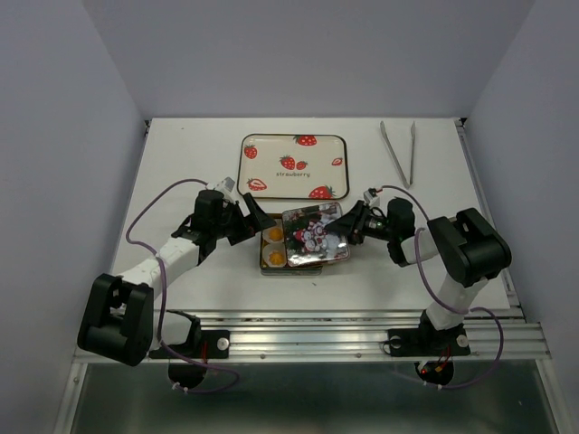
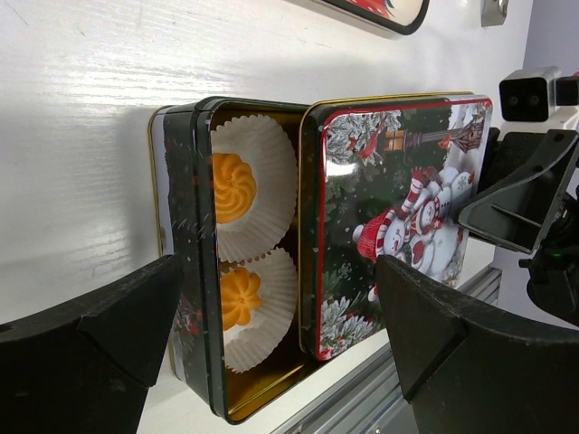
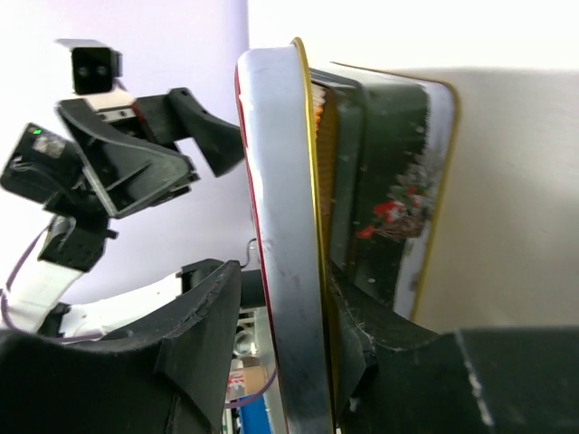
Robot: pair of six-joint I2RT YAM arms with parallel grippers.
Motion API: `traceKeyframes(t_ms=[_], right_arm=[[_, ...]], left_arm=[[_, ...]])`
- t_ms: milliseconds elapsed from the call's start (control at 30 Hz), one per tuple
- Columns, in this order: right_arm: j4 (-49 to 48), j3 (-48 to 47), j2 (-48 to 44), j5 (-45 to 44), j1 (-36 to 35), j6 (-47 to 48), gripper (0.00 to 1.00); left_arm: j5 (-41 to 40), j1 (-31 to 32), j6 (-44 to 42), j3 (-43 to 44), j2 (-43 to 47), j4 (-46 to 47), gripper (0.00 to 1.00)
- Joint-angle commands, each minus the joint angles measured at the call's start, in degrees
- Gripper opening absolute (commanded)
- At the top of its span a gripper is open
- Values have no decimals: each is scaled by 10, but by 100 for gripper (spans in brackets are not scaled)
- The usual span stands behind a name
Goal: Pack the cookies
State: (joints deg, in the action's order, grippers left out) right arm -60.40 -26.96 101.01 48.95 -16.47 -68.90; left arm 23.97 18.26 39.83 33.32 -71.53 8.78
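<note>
The left hand (image 1: 261, 219) is open wide and has nothing in it. It sits just by the left side of a dark Christmas tin (image 2: 190, 253). In the left wrist view, its two black fingers (image 2: 99, 353) stand far apart, and the tin shows between them.

The tin sits on the white desk (image 1: 181, 163), near the front and in the middle. The left part of the tin is open. Two orange-yellow cookies (image 2: 233, 187) are in that part, one behind the other. Each one sits in its own white paper cup (image 2: 267, 154). You cannot see what is in the rest of the tin.

A lid (image 2: 398, 217) with snowmen on it lies over the right part of the tin. It sits a bit crooked and does not cover the two cookies.

The right hand (image 1: 342, 224) is opening at the right edge of the lid. In the right wrist view, the thin edge of the lid is between its two parted black fingers (image 3: 199, 316).

Behind the tin, farther back on the desk, lies a strawberry tray (image 1: 271, 149) with red strawberries printed on it. At the back right, well away from the tin, a pair of metal tongs (image 1: 394, 154) lies flat on the desk.
</note>
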Motion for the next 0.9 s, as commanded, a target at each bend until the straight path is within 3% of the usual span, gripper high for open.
traceKeyframes(t_ms=[0, 133, 267, 867], right_arm=[[60, -20, -18, -12, 4, 48, 46], [202, -44, -57, -50, 4, 133, 47], [279, -59, -96, -75, 4, 171, 49], [334, -77, -93, -105, -24, 183, 56]], left_arm=[[3, 1, -9, -7, -5, 23, 99], [1, 1, -8, -9, -2, 23, 99], [1, 1, -5, -13, 2, 23, 99], [4, 1, 9, -42, 23, 41, 99]])
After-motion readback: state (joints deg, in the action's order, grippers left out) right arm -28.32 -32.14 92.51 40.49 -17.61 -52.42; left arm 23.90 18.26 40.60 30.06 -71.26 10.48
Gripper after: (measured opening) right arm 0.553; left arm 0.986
